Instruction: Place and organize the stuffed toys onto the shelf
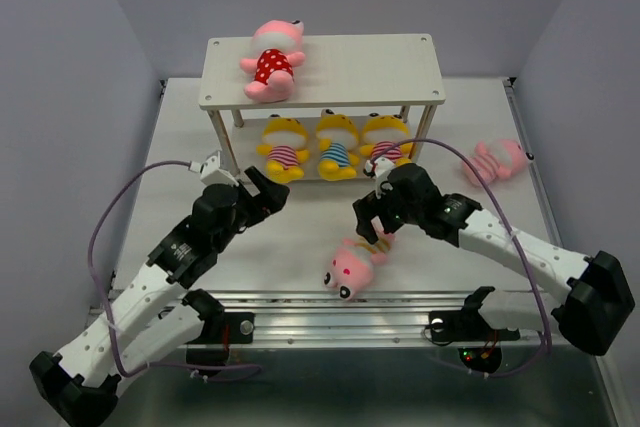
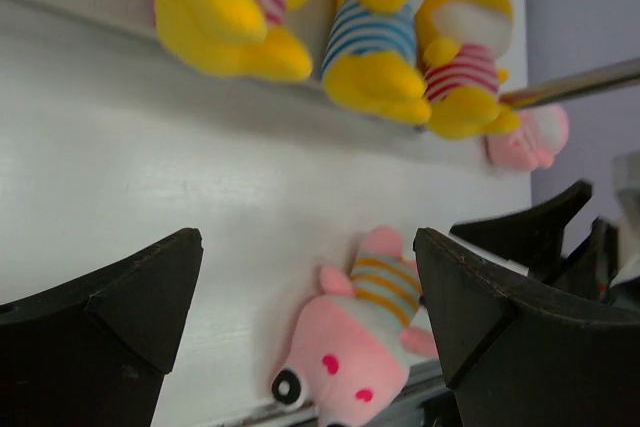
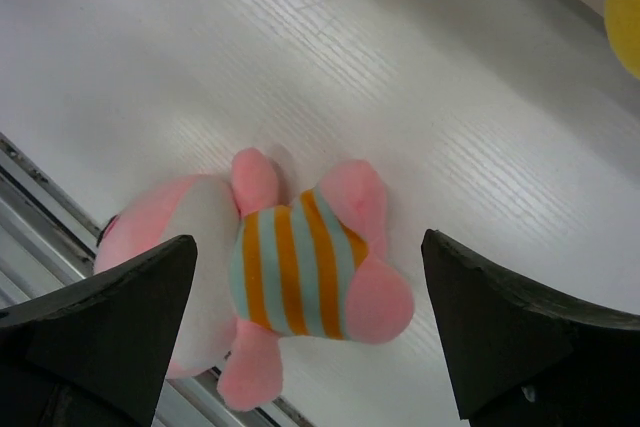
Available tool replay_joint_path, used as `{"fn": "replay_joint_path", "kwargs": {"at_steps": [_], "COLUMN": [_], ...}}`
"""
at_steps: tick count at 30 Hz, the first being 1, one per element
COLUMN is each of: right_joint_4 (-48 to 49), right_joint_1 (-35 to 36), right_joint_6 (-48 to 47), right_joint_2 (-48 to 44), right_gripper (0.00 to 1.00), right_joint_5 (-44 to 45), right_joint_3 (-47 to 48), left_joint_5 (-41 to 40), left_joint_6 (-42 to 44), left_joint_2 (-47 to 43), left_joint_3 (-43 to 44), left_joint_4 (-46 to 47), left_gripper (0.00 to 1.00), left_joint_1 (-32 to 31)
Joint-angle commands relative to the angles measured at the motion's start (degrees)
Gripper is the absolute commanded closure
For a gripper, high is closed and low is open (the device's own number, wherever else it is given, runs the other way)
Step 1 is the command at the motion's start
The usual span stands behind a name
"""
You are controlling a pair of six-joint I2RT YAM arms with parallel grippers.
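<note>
The shelf (image 1: 340,55) stands at the back. A pink toy in a red-dotted shirt (image 1: 272,62) lies on its top board. Three yellow toys (image 1: 337,145) sit in a row on the lower board and also show in the left wrist view (image 2: 372,57). A pink toy in an orange-striped shirt (image 1: 350,267) lies on the table near the front edge. My right gripper (image 1: 372,229) is open just above it, and the toy's body (image 3: 290,277) lies between the jaws, untouched. My left gripper (image 1: 268,190) is open and empty, left of that toy (image 2: 360,347).
Another pink striped toy (image 1: 495,160) lies on the table to the right of the shelf and shows in the left wrist view (image 2: 530,137). A metal rail (image 1: 300,307) runs along the table's front edge, close to the lying toy's head.
</note>
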Motion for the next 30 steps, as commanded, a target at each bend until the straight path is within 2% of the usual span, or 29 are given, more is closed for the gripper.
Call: {"fn": "replay_joint_path", "kwargs": {"at_steps": [1, 5, 7, 8, 13, 15, 16, 17, 19, 20, 22, 23, 24, 30], "right_joint_4": [3.6, 5.4, 5.5, 5.7, 6.2, 6.9, 7.2, 7.2, 7.6, 7.4, 7.4, 7.4, 7.5, 8.2], "right_joint_1": [0.6, 0.6, 0.6, 0.6, 0.6, 0.6, 0.6, 0.6, 0.6, 0.6, 0.6, 0.6, 0.6, 0.6], "right_joint_6": [-6.3, -6.9, -8.9, -9.1, -10.6, -10.9, -10.9, -11.0, -11.0, -10.8, -10.2, -10.0, -9.7, -5.0], "right_joint_2": [5.5, 8.0, 8.8, 10.0, 13.7, 15.0, 15.3, 15.6, 16.2, 16.3, 16.4, 15.9, 15.2, 6.9], "right_gripper": [0.00, 0.03, 0.04, 0.08, 0.18, 0.26, 0.33, 0.33, 0.51, 0.64, 0.78, 0.93, 0.99, 0.99], "right_joint_5": [4.1, 7.5, 7.0, 5.3, 0.5, -1.6, -2.6, -3.0, -3.7, -4.0, -4.0, -4.0, -3.8, -2.9], "right_joint_3": [3.7, 3.5, 3.4, 3.4, 3.5, 3.7, 3.7, 3.6, 3.5, 3.6, 3.4, 3.2, 3.2, 3.2], "left_joint_5": [9.8, 9.8, 8.8, 6.9, 2.7, 2.3, 1.8, 1.3, 0.0, -0.2, -0.2, -0.3, -0.4, -0.7], "left_joint_6": [-3.1, -6.8, -7.6, -8.3, -8.9, -8.7, -8.7, -9.0, -9.7, -9.8, -9.8, -9.7, -9.6, -9.2], "left_joint_2": [-7.3, -18.1, -21.0, -23.1, -24.3, -23.2, -22.6, -22.1, -20.6, -20.2, -19.4, -19.2, -18.9, -19.0], "left_joint_3": [-8.7, -15.8, -17.7, -18.1, -17.1, -16.7, -16.6, -16.5, -16.3, -16.3, -16.3, -16.3, -16.4, -16.3], "left_joint_4": [0.2, 0.7, -0.1, -1.5, -5.5, -5.7, -6.1, -6.4, -7.1, -7.0, -6.6, -6.4, -6.2, -5.1], "left_gripper": [0.01, 0.01, 0.01, 0.01, 0.01, 0.01, 0.01, 0.01, 0.01, 0.01, 0.01, 0.01, 0.01, 0.01], "left_joint_1": [-0.3, -0.3, -0.3, -0.3, -0.3, -0.3, -0.3, -0.3, -0.3, -0.3, -0.3, -0.3, -0.3, -0.3]}}
